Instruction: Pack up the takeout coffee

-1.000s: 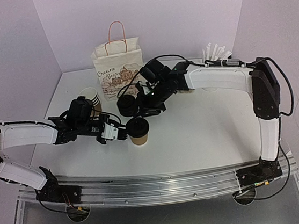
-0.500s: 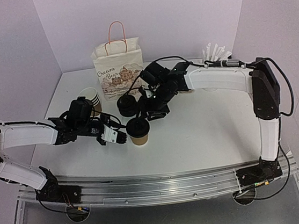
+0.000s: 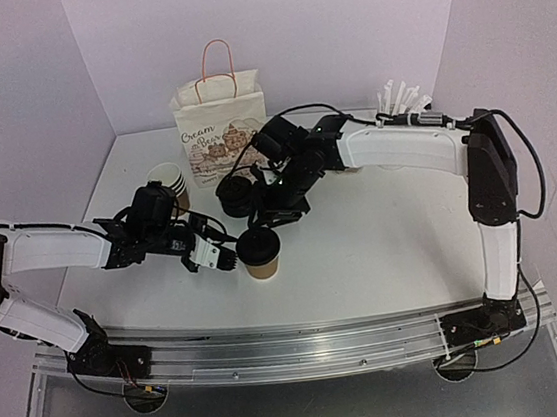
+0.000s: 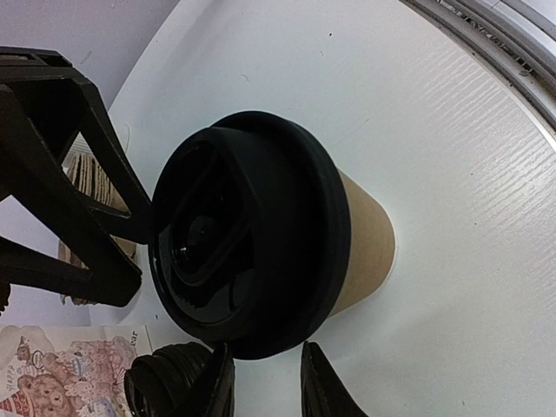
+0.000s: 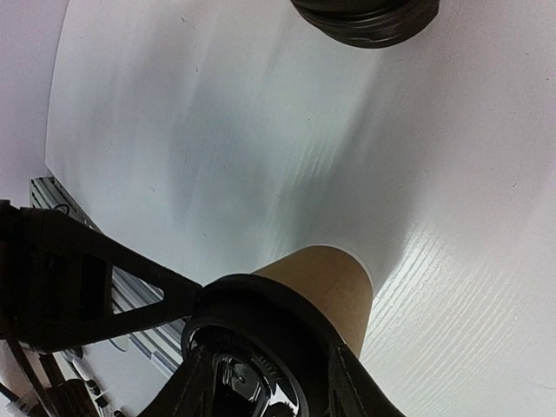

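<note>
The takeout coffee (image 3: pixel 261 254), a brown paper cup with a black lid, stands upright on the white table. My left gripper (image 3: pixel 231 259) is at the cup's left side. In the left wrist view its fingers (image 4: pixel 323 387) are apart with only table between them, just beside the lid (image 4: pixel 252 243). My right gripper (image 3: pixel 271 215) hangs just behind and above the cup. In the right wrist view its open fingers (image 5: pixel 354 382) flank the lid (image 5: pixel 261 313). The cup's wall (image 5: pixel 321 278) shows below.
A white paper bag (image 3: pixel 220 125) with pink handles stands at the back. A stack of black lids (image 3: pixel 235 195) sits behind the cup, and shows in the left wrist view (image 4: pixel 165 391). A stack of lidless brown cups (image 3: pixel 168 181) is at the left. White packets (image 3: pixel 402 96) lie at the back right.
The right gripper has moved left and nearer the cup's top. The cup sits a little closer to the near edge. The left gripper has stayed beside it.
</note>
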